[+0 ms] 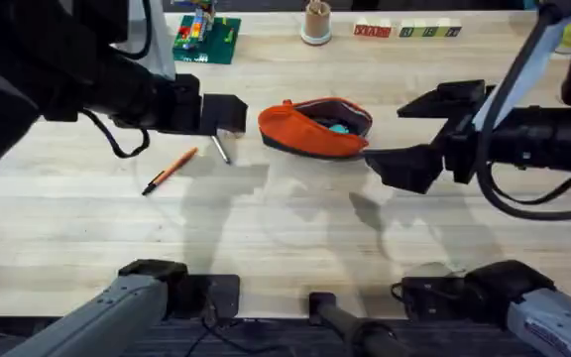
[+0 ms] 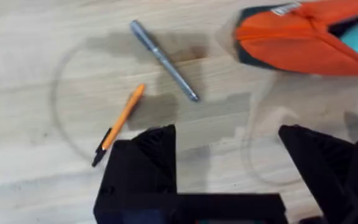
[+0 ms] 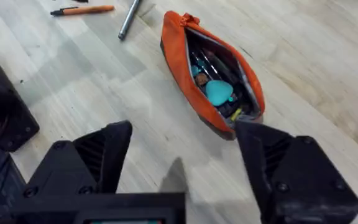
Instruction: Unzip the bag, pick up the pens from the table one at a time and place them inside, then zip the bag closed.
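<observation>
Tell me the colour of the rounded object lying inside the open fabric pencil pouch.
Teal rounded object inside the orange pouch, clearest in the right wrist view.

The overhead camera looks down and forward from above the arm bases, taking in the whole worktop (image 1: 295,223) from a distance. The left wrist camera sits close above the wood, looking down past its own tool (image 2: 229,158) at two pens and one end of the orange bag (image 2: 291,43). The right wrist camera looks down obliquely past its tool (image 3: 185,155), sharing that bag (image 3: 179,56) and both pens.
</observation>
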Controlling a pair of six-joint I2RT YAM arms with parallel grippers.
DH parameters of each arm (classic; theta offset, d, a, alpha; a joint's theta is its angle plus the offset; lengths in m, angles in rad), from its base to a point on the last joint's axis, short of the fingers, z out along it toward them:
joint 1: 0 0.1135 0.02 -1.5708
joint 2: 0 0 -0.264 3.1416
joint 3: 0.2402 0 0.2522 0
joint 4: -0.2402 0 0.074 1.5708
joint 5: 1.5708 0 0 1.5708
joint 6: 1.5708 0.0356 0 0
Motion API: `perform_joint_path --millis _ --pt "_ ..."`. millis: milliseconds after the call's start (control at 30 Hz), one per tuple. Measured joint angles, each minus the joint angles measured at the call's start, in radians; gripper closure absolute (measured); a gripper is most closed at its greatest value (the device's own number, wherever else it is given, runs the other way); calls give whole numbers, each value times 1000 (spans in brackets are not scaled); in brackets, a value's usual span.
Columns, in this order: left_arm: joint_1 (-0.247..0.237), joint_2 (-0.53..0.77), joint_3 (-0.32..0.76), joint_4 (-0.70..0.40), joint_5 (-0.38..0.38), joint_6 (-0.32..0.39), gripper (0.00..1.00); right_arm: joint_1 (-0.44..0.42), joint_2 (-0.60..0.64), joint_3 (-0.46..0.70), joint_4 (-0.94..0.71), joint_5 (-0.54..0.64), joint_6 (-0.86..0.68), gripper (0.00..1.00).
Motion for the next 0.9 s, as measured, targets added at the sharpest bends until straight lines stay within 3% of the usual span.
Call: perform_joint_path --millis 267,900 --pt "0 0 0 14 -32 -101 5 0 0 0 -1 0 0 4" --pt "0 20 0 53 -31 -126 6 0 0 0 -37 113 0 4"
